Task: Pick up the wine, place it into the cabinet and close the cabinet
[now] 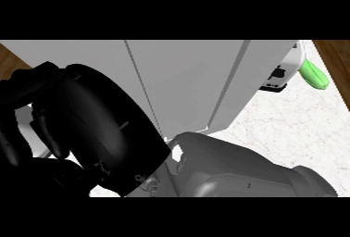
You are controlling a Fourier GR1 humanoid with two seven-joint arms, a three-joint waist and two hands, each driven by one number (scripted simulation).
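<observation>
Head view shows the large white box-shaped cabinet (pixel 184 78) on the pale marble counter (pixel 287 125). The black left hand (pixel 96 129) looms at left, fingers curled on nothing visible; the right hand is hidden. The small green vegetable lies slanted at far right beyond the cabinet.

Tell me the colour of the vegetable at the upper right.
The vegetable is bright green, shown best in the head view.
</observation>
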